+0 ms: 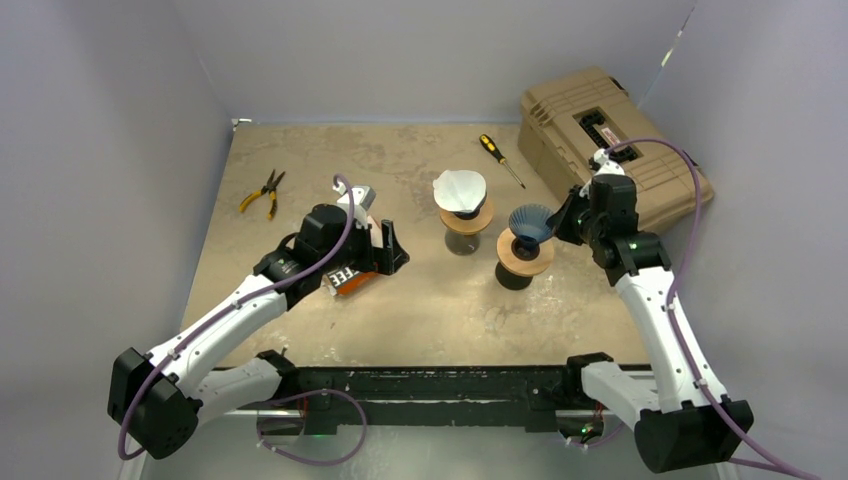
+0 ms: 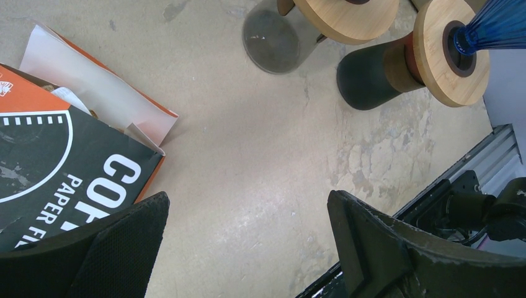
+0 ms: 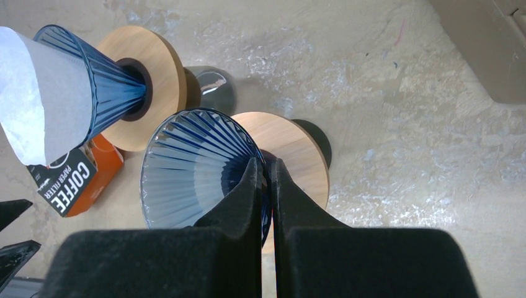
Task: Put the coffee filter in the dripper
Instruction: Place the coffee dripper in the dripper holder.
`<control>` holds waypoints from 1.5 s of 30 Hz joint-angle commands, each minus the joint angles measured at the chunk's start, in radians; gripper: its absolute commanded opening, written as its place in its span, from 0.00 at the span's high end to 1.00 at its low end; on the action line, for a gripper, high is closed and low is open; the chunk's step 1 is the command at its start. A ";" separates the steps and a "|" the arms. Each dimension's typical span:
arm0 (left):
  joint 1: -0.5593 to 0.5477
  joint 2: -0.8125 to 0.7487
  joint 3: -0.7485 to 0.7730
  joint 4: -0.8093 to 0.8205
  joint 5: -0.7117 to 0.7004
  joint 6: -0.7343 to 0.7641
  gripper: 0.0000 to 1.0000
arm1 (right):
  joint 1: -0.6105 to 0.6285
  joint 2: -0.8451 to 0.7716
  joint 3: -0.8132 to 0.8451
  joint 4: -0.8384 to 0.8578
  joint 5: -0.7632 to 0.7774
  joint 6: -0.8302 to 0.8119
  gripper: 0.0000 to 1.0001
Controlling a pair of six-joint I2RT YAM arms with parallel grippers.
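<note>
Resting inside the lined dripper (image 1: 466, 216) near the middle of the table (image 1: 420, 320), a white coffee filter (image 1: 459, 188) is shown from the overhead camera, so that part of the job can be judged done. The empty dripper (image 1: 528, 228) just beside it is bare, and a second paper, it is judged, has yet to be drawn from the filter box (image 1: 348, 280) and dropped in. The left gripper (image 1: 388, 250) is held over that box with its jaws spread, and the right gripper (image 1: 562, 222) is set against the empty dripper's rim. From the left wrist camera, the left gripper (image 2: 248, 245) is seen spread wide with nothing between its fingers (image 2: 118, 248); bare table lies in the gap, the filter box (image 2: 56, 167) with its flap open is at one side, and no paper is touched. From the right wrist camera, the right gripper (image 3: 265, 171) is seen pressed together on the ribbed blue wall of the empty dripper (image 3: 186, 161), one finger inside the cone and one outside, so the cone is pinched at its rim and, it is judged, steadied for loading. Beyond it the coffee filter (image 3: 34, 105) is seen standing proud of the lined dripper (image 3: 115, 81).
</note>
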 commanded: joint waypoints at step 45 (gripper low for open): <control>0.004 -0.006 0.017 0.063 0.009 -0.009 0.01 | -0.012 -0.090 -0.033 -0.044 -0.007 -0.055 0.64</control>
